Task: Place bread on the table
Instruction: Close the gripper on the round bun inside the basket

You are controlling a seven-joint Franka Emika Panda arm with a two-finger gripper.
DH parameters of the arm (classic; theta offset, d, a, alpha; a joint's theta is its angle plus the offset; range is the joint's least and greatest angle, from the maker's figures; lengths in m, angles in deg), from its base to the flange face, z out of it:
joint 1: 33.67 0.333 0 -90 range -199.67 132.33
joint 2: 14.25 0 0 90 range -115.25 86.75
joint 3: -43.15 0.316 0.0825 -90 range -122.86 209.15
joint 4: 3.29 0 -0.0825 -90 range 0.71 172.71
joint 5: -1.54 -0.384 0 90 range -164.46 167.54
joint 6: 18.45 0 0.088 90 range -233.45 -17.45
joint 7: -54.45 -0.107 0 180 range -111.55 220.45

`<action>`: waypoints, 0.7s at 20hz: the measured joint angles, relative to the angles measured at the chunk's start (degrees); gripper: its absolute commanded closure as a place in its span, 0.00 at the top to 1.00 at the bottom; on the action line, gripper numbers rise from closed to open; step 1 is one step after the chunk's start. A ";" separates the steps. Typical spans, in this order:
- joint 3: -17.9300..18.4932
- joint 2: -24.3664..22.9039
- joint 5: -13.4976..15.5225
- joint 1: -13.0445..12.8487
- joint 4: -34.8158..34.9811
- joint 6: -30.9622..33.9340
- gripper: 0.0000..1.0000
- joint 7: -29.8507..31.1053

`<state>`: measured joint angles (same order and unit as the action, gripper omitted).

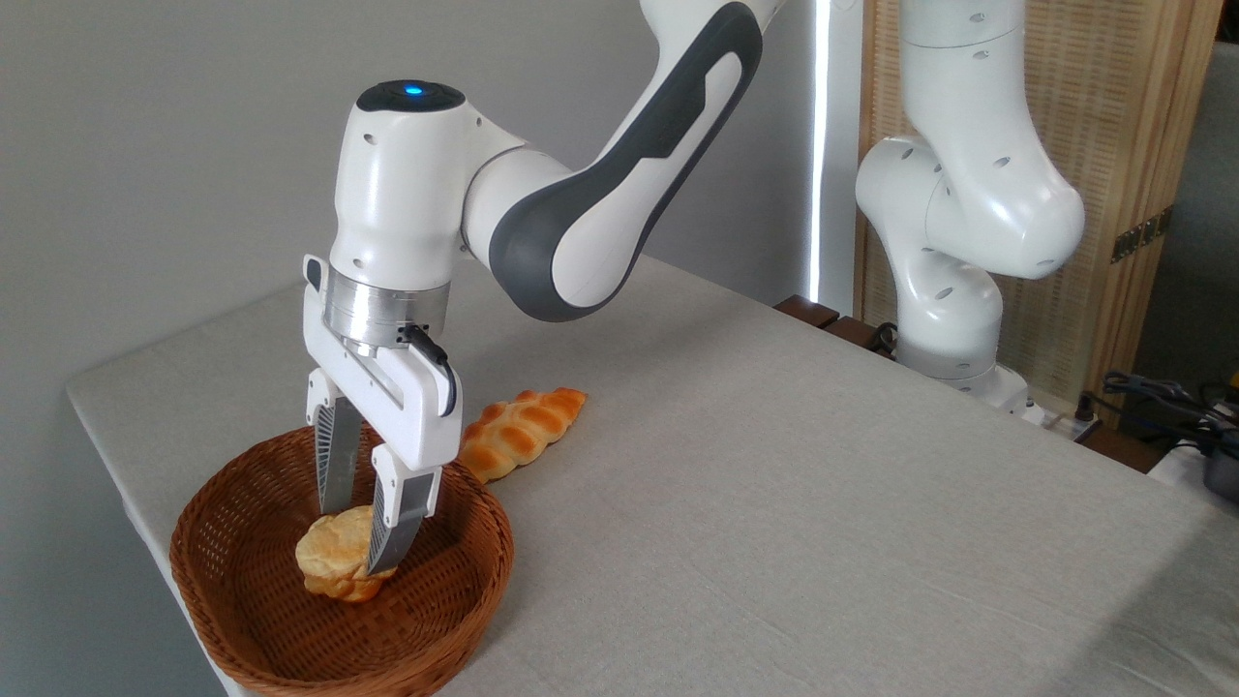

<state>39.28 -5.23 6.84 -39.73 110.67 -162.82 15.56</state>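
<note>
The wicker basket (242,620) sits nearest the camera, at the table's (774,503) front left corner. Inside the basket, slightly right of its centre, lies the bread (329,561), a pale golden bun with a darker base. The arm reaches in from the upper right, its wrist turned down at a slant over the basket, and the gripper (358,537) has its two fingers spread open around the bun. A braided loaf (518,431) rests on the cloth just behind the basket's right rim.
</note>
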 measured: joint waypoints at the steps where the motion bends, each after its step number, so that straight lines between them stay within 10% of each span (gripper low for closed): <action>1: 0.00 0.00 0.00 -0.05 0.00 0.00 1.00 0.00; 9: 0.06 0.00 -5.76 -0.04 0.00 -0.04 0.58 -0.51; 14: 0.06 0.00 -6.01 -0.05 0.00 -0.04 0.55 -0.52</action>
<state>39.33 -5.23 0.83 -39.78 110.67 -162.86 15.05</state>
